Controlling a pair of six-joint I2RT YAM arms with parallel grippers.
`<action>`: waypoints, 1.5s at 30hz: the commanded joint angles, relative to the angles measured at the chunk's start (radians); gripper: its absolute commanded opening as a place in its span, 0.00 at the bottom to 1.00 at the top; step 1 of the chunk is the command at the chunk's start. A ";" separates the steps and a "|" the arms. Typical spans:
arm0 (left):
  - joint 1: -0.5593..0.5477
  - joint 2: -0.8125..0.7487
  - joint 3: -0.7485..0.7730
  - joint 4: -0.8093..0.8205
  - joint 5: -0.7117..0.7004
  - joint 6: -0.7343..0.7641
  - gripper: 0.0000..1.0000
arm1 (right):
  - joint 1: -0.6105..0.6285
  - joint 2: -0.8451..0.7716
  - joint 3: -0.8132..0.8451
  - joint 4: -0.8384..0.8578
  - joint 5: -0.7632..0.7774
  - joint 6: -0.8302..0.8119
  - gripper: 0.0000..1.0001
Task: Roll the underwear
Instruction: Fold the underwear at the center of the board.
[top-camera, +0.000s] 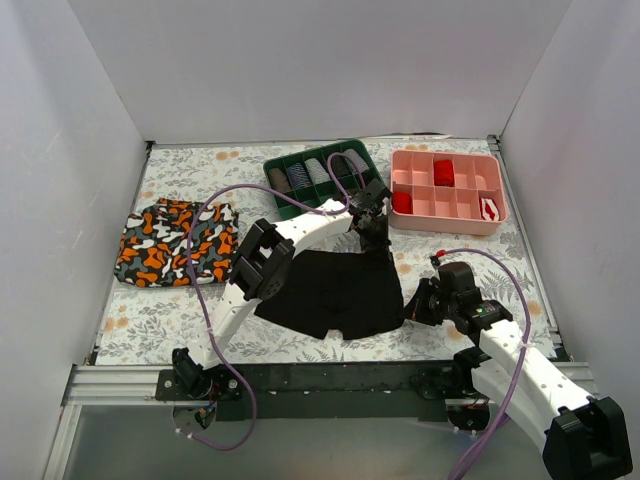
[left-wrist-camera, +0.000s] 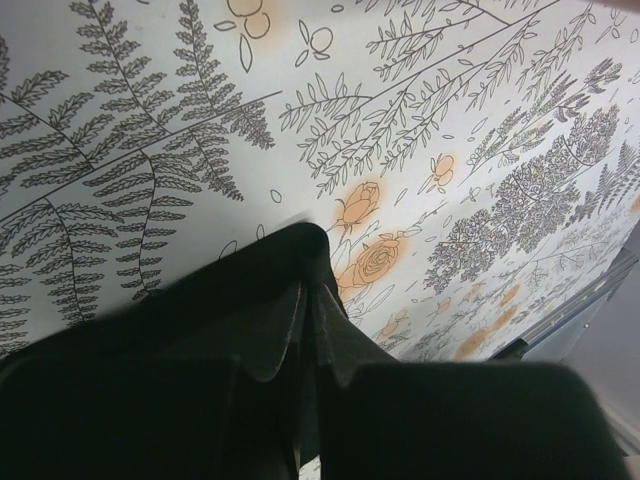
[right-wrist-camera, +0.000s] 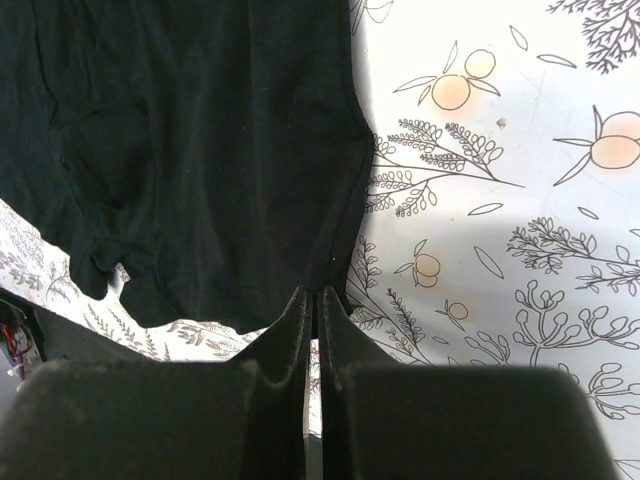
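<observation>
The black underwear (top-camera: 330, 292) lies spread flat in the middle of the floral table cover. My left gripper (top-camera: 372, 232) is at its far right corner. In the left wrist view the gripper (left-wrist-camera: 308, 290) is shut, with black fabric (left-wrist-camera: 200, 320) pinched and bunched around the fingertips. My right gripper (top-camera: 415, 305) is at the garment's near right corner. In the right wrist view the gripper (right-wrist-camera: 316, 292) is shut on the edge of the black fabric (right-wrist-camera: 200, 150), which stretches away from the fingers.
A camouflage-patterned underwear (top-camera: 175, 243) lies at the left. A green tray (top-camera: 322, 176) with rolled items and a pink compartment tray (top-camera: 447, 190) with red rolls stand at the back. White walls enclose three sides.
</observation>
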 joint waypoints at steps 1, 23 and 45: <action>-0.007 0.001 0.020 0.004 -0.005 -0.008 0.00 | -0.002 -0.013 0.008 0.009 -0.003 -0.009 0.01; -0.015 -0.202 -0.050 0.234 0.105 -0.054 0.00 | -0.002 -0.108 0.373 -0.324 0.266 0.014 0.01; 0.179 -0.533 -0.644 0.639 0.240 -0.100 0.00 | 0.128 -0.001 0.354 -0.048 -0.256 -0.010 0.01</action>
